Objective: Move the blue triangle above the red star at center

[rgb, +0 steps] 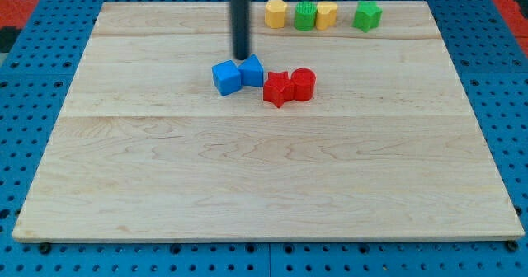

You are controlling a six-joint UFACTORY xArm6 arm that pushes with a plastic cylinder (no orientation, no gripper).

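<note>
The blue triangle (252, 69) sits just left of the red star (278, 89), a little higher up, touching it. A blue cube (226, 77) touches the triangle's left side. My tip (241, 58) rests just above the triangle. There is no claw, only a rod. A red cylinder (304, 84) touches the star's right side.

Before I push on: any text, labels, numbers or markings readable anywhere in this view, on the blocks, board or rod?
None: no readable text, number or sign anywhere in this view.
The wooden board, blue blocks, red blocks, and yellow and green blocks are plain.
The rod is unmarked; my tip sits just above the blue blocks.
</note>
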